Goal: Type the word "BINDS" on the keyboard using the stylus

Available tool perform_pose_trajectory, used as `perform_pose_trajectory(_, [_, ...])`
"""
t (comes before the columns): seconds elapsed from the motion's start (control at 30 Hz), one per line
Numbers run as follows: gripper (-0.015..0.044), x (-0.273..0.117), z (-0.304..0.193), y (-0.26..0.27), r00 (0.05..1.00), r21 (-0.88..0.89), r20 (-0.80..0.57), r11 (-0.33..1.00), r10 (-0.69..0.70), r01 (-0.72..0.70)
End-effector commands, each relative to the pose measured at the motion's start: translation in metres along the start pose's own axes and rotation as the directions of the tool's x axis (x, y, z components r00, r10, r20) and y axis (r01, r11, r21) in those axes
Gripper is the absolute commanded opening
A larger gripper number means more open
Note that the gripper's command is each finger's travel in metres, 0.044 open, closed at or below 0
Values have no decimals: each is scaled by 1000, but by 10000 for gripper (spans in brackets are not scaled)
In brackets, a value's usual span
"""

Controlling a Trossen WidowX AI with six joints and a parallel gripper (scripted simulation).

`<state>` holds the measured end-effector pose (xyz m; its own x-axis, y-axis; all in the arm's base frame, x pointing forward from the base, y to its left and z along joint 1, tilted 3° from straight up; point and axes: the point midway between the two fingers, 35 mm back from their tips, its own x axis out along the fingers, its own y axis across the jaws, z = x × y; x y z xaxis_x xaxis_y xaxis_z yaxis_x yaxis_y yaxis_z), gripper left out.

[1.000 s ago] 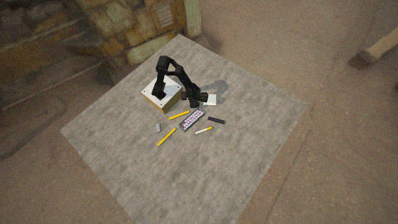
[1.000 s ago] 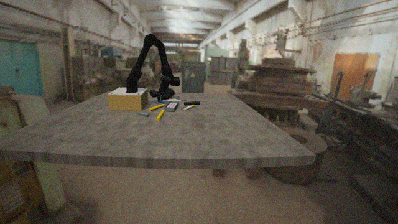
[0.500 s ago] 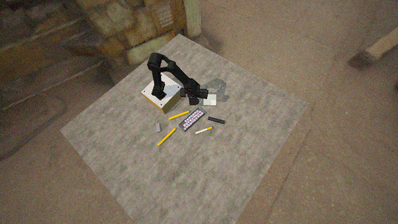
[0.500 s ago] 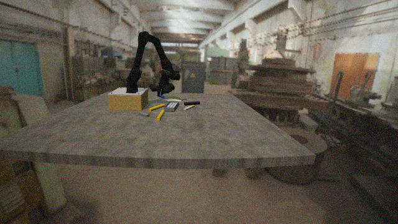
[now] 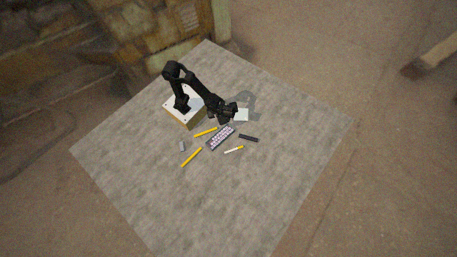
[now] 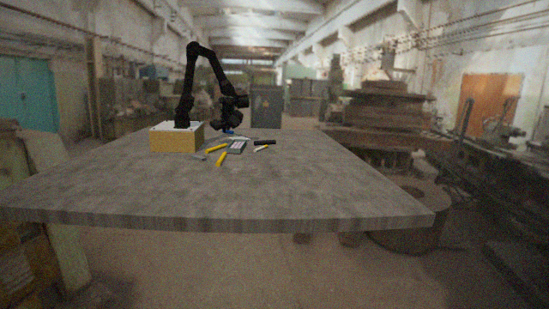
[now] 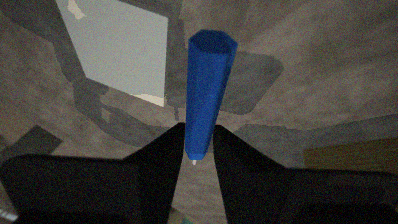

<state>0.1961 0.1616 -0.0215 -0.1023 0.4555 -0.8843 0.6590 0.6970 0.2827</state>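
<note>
The blue stylus is between the fingers of my gripper, which is shut on it near its thin pale tip. Its thick end points up and away in the wrist view. The stylus is hidden under the arm in the top view. The keyboard, dark with pinkish-white keys, lies on the desk beside the gripper. The key letters are too small to read.
Two yellow sticks and a grey block lie left of the keyboard. A black stick and a white-and-yellow stick lie right of it. A pale square lies behind, and the arm's base box stands left.
</note>
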Motion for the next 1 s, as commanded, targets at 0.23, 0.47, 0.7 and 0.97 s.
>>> perform_pose_trajectory(0.23, [0,-25,33,1,970,-328,108,929,217,-171])
perform_pose_trajectory(0.47, [0,-44,53,-2,920,-534,197,824,339,-189])
perform_pose_trajectory(0.7, [0,-64,71,-8,847,-708,294,696,443,-119])
perform_pose_trajectory(0.97, [0,-89,88,-19,740,-836,406,546,536,64])
